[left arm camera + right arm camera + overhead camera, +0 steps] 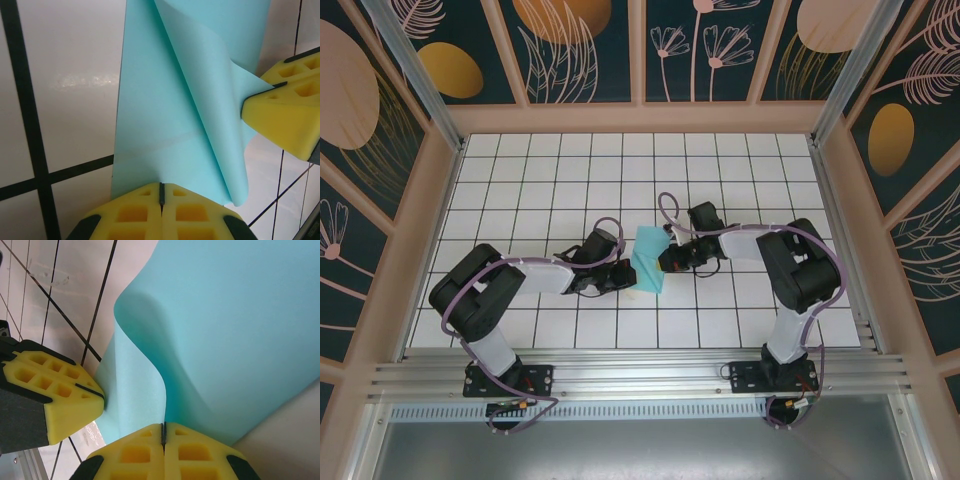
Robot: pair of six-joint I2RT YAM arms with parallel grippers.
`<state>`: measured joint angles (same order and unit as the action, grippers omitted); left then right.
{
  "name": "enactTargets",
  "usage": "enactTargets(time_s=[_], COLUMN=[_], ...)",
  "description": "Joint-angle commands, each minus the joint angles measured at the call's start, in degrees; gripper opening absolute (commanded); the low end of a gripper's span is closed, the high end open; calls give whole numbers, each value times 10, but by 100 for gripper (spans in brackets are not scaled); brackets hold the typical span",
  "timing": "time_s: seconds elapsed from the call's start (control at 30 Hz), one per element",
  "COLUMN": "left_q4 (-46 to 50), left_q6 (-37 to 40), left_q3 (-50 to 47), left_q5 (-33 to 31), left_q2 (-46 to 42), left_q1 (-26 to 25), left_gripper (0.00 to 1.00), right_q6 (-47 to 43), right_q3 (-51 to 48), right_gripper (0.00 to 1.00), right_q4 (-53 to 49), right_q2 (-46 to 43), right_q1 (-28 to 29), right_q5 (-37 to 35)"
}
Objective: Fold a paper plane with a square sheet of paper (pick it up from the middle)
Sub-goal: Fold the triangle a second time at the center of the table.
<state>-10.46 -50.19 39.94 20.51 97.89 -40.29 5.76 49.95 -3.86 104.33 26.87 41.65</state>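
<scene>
The square sheet of paper (649,259), light teal, is held above the white tiles between my two grippers. It is a bent sheet with one flap curling over, not a paper plane. My left gripper (626,273) is at its left edge and my right gripper (667,255) at its right edge. In the left wrist view the sheet (165,125) runs down into my shut left gripper (161,192), and the right gripper's yellow fingers (287,117) pinch the curled flap. In the right wrist view the sheet (235,335) curls into my shut right gripper (163,432), with the left fingers (55,395) at its edge.
The white gridded table (520,170) is boxed in by pink-framed patterned walls (410,230) on three sides. An aluminium rail (640,375) with both arm bases runs along the near edge. Purple cables loop over each arm.
</scene>
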Motion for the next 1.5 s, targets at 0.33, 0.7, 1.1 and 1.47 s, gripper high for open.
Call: enactTargets(time_s=[0.33, 0.7, 1.1, 1.47], left_q4=[55, 57, 59, 60], left_q6=[15, 18, 18, 18], left_q3=[-3, -3, -1, -1], left_q5=[-39, -39, -39, -38], left_q2=[24, 22, 21, 23], left_q1=[0, 0, 0, 0], left_gripper=[7, 7, 7, 7], right_q6=[-29, -35, -38, -41], right_q3=[28, 32, 42, 48], right_gripper=[5, 6, 7, 8], right_q4=[-24, -31, -37, -40], right_q2=[21, 25, 29, 39], right_q1=[-6, -8, -9, -10], right_q5=[5, -8, -7, -6])
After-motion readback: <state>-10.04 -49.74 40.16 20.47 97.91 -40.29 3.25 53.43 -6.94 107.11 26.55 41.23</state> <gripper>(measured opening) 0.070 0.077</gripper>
